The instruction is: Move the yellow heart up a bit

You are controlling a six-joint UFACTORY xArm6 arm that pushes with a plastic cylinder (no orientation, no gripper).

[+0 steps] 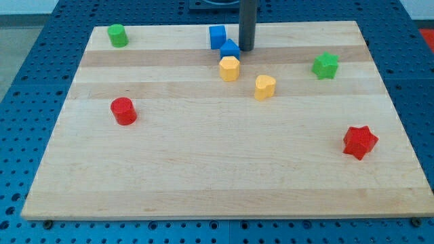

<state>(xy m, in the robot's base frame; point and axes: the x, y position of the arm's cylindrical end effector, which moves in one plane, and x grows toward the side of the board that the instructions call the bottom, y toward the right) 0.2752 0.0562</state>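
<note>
A: While my tip sits near the view's top, just right of the blue blocks, where's the yellow heart?
B: Below-right of the tip, apart, right of the yellow hexagon. No gripper, bare rod.

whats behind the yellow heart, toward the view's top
Bare board, then my tip further up-left, beside a blue block. Nothing hidden behind the yellow heart.

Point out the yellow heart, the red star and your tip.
yellow heart (265, 87), camera view, middle of its top face.
red star (359, 141), camera view, centre of the star.
my tip (245, 49), camera view, rod's very end.
</note>
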